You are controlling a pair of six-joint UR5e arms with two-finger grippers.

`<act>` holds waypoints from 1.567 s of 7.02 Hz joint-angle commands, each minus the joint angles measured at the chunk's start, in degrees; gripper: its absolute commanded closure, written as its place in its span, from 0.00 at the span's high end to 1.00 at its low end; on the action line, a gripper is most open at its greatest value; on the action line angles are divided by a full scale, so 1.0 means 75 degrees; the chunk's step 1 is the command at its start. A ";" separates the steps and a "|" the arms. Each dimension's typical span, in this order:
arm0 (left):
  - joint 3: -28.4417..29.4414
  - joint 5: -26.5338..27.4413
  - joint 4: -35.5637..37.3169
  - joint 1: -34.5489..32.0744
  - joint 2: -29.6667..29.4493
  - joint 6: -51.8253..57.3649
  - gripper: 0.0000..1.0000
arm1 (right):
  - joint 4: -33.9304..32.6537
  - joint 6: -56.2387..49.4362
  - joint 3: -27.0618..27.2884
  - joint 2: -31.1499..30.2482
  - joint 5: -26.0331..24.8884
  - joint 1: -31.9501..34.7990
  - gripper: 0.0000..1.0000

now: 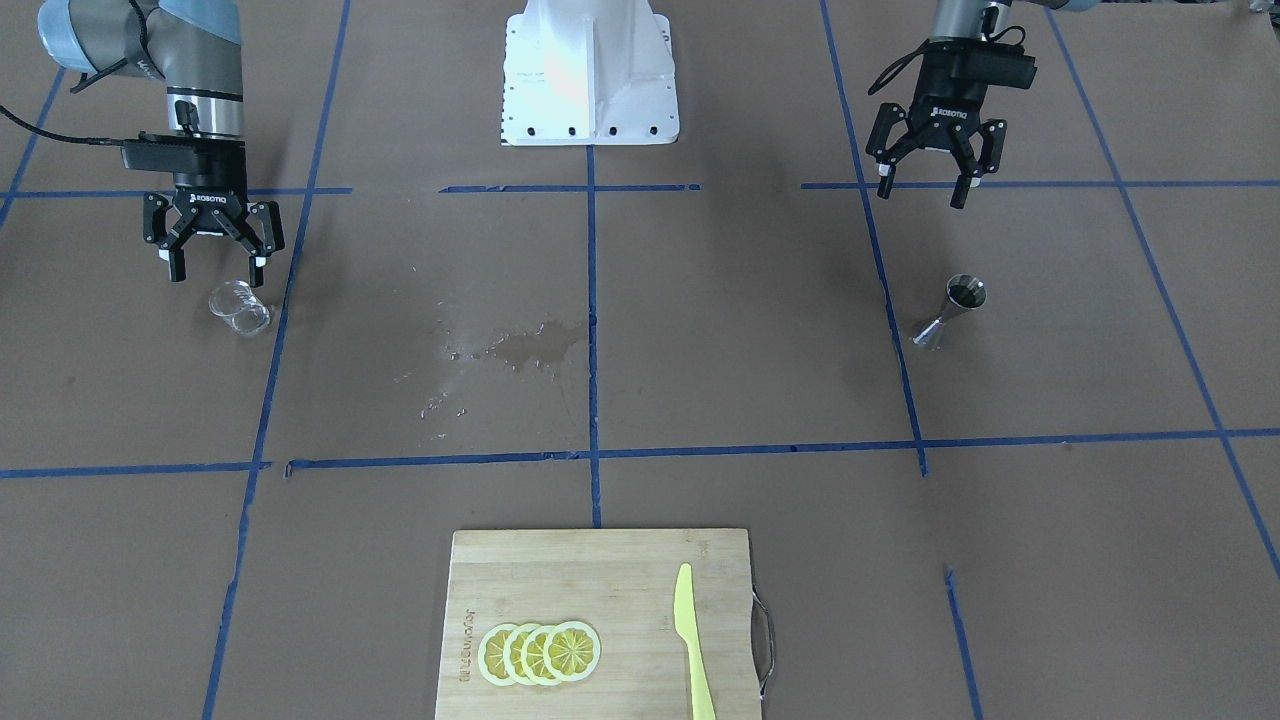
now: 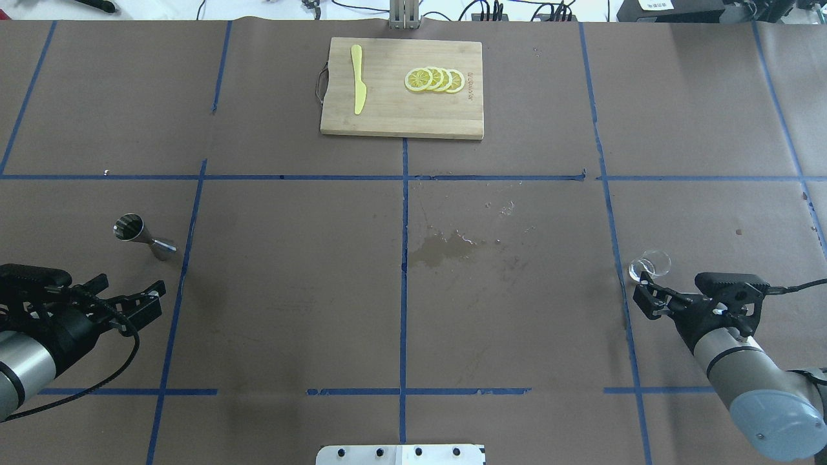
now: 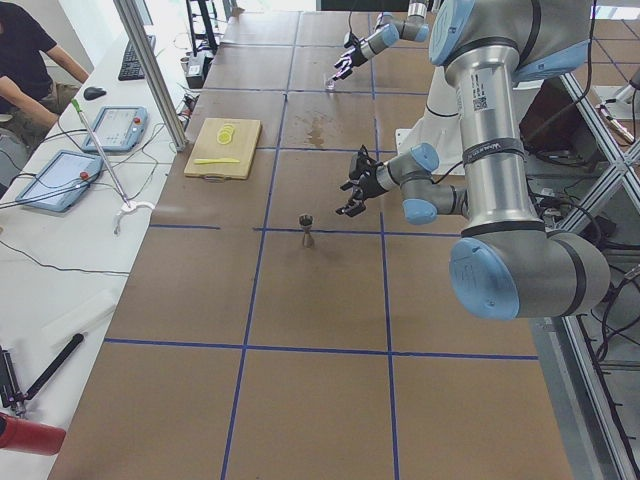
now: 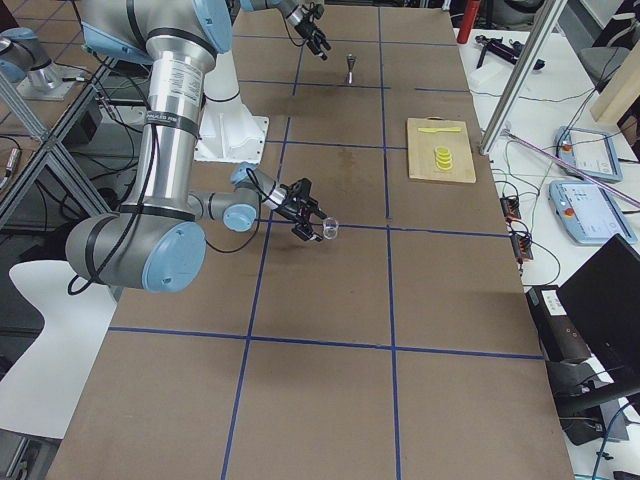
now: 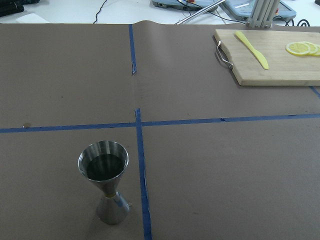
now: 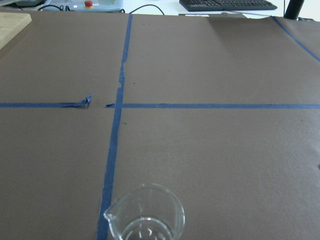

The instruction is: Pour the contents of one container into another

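Two grey-and-blue robot arms reach over a long table point(image 2: 291, 271) covered in brown paper and ruled into large rectangles by blue tape lines point(image 2: 404, 258), with the white robot base point(image 1: 590, 75) standing between them at the table's near edge. Along the far side runs a white bench point(image 3: 60, 260) strewn with cables and control tablets point(image 3: 60, 180), where a person in a dark shirt point(image 3: 25, 60) sits. A rectangular wooden cutting board point(image 2: 400, 116) with a metal handle lies at the middle of the table's far edge, carrying a row of overlapping yellow lemon slices point(image 2: 435, 79) and a yellow plastic knife point(image 2: 357, 81) well apart from them. A dark wet stain point(image 2: 442, 248) with scattered droplets marks the paper near the table's centre. The left gripper point(image 1: 925, 185) hangs spread wide and empty above the paper. The small silver steel hourglass jigger point(image 1: 950, 312) stands upright ahead of it, clearly apart, just beside a tape line, with dark liquid in its upper cone. The right gripper point(image 1: 217, 262) is likewise spread and holds nothing. The small clear glass cup point(image 1: 240, 308), with a pouring lip, stands upright close in front of its fingertips, outside the jaws.
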 commanded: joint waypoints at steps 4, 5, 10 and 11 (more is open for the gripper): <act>-0.0695 -0.1312 0.0364 -0.0004 -0.0002 0.0009 1.00 | -0.0033 -0.0600 0.1348 -0.0995 0.3095 0.0225 1.00; -0.1290 -0.1931 0.1052 -0.0028 -0.0002 0.0009 1.00 | -0.0079 -0.0835 0.2002 -0.1520 0.4066 0.0598 1.00; -0.2115 -0.4431 0.2871 -0.1266 -0.0306 0.0870 1.00 | -0.1837 -0.3312 0.3439 -0.1549 0.9189 0.4400 1.00; -0.2232 -0.4666 0.3142 -0.1606 -0.0481 0.1363 1.00 | -0.2035 -0.4041 0.3404 -0.1538 0.9638 0.5037 1.00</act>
